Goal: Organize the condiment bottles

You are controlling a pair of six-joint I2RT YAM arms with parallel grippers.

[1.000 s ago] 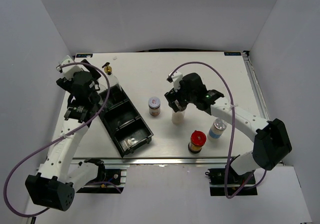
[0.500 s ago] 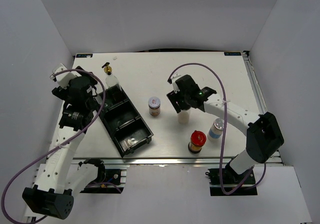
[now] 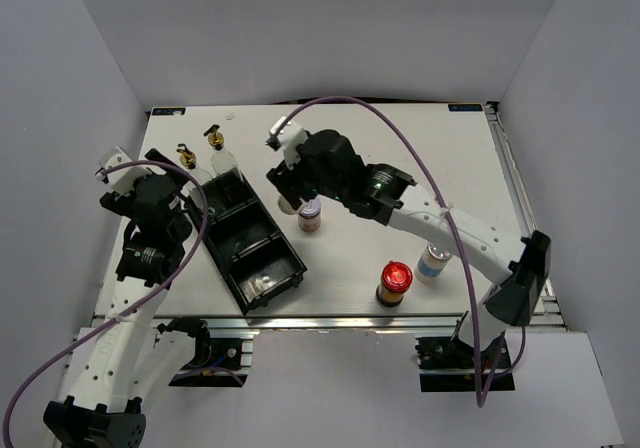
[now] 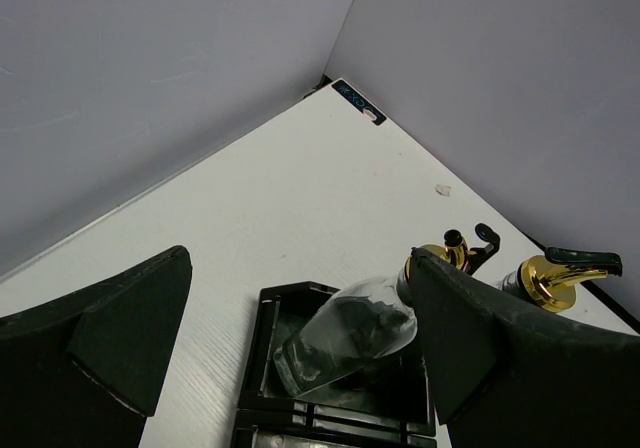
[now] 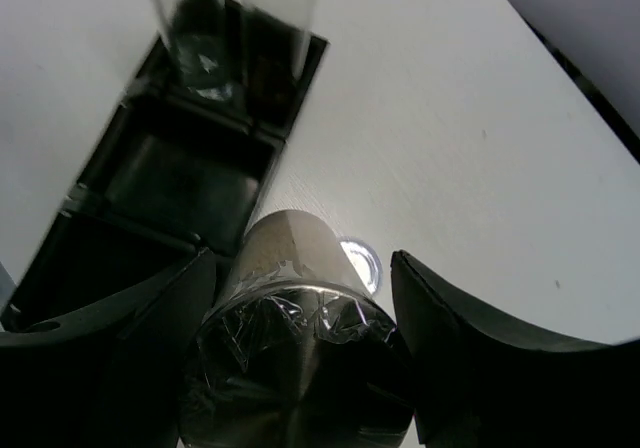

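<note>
Two states — right pincer (image 5: 300,343) clamped on silver-lidded cylindrical jar (image 5: 285,268); left pincer (image 4: 300,343) apart.

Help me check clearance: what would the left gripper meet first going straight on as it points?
Most likely the tall glass bottle in the black tray's end compartment. It shows ahead between the fingers of the open left gripper, though depth is unclear.

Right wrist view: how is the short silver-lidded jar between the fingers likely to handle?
The short silver-lidded jar is round and looks smooth-walled, so it could slip or twist between the fingers of the right gripper. Being short, it should stand steadily in the black divided plastic tray, but would likely roll if tipped.
</note>
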